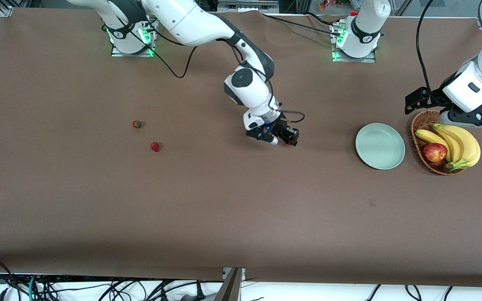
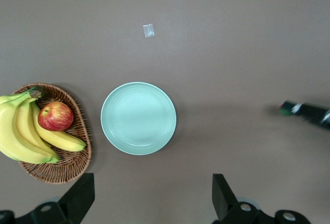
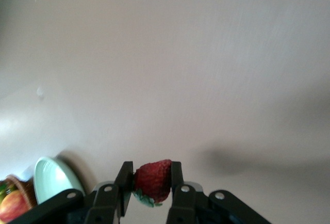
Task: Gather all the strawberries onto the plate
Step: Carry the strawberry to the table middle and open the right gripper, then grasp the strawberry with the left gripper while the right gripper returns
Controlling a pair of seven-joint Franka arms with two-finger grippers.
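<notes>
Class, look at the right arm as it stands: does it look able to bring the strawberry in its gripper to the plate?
Probably yes. The right gripper, shut on a strawberry, hangs over bare table, and nothing stands between it and the plate. The left gripper waits open over the basket, beside the plate.

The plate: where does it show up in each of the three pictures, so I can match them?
Front view: the plate lies on the table toward the left arm's end, beside the basket.
Left wrist view: the plate sits near the picture's middle, beside the basket.
Right wrist view: only part of the plate shows at a low corner, next to the basket.
Shared landmark: the basket.
</notes>
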